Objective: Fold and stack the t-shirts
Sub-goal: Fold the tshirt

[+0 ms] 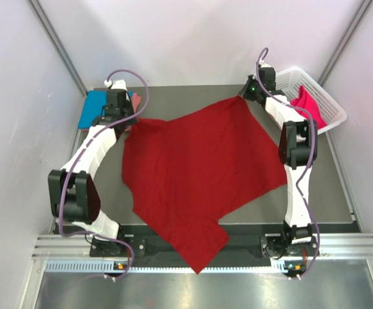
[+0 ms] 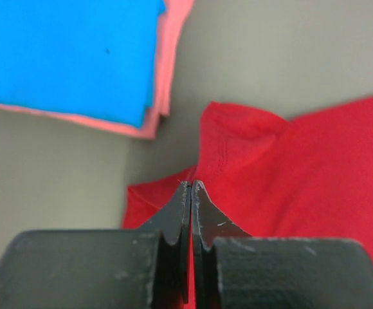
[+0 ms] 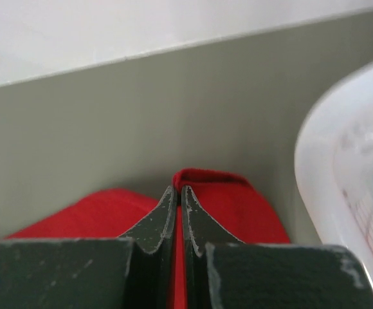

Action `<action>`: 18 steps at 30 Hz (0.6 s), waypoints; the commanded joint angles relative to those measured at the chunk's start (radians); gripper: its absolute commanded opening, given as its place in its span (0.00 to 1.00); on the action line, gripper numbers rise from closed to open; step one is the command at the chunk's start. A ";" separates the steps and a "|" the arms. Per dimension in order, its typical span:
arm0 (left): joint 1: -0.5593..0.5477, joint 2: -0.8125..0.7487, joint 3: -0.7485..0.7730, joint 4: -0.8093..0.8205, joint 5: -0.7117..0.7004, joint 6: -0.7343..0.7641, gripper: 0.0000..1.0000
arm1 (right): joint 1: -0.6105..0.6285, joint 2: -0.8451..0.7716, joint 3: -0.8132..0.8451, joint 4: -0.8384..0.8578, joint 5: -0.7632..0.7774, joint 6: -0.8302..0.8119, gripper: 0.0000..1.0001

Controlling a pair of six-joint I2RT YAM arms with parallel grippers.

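A large dark red t-shirt (image 1: pixel 196 170) lies spread across the table, its lower end hanging over the near edge. My left gripper (image 1: pixel 130 122) is shut on the shirt's far-left corner (image 2: pixel 238 138); red cloth shows between its jaws. My right gripper (image 1: pixel 244 96) is shut on the far-right corner (image 3: pixel 206 177). A folded bright blue t-shirt (image 2: pixel 71 55) rests on a salmon pink t-shirt (image 2: pixel 167 71) at the far left of the table (image 1: pixel 98 106). A hot pink t-shirt (image 1: pixel 309 106) sits in the basket.
A white lattice basket (image 1: pixel 296 80) stands at the far right corner, close beside my right gripper (image 3: pixel 179 188), its rim (image 3: pixel 328 148) near the fingers. The grey table top (image 1: pixel 328 187) ends at a metal rail along the near edge.
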 commanded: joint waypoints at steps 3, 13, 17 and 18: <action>-0.037 -0.152 -0.064 -0.090 0.068 -0.090 0.00 | -0.027 -0.142 -0.056 -0.096 0.013 0.006 0.00; -0.109 -0.305 -0.191 -0.208 0.093 -0.197 0.00 | -0.045 -0.242 -0.156 -0.185 -0.016 -0.033 0.00; -0.115 -0.344 -0.219 -0.237 0.082 -0.228 0.00 | -0.047 -0.248 -0.165 -0.212 -0.013 -0.039 0.00; -0.115 -0.361 -0.222 -0.246 0.078 -0.235 0.00 | -0.047 -0.254 -0.176 -0.218 -0.007 -0.043 0.00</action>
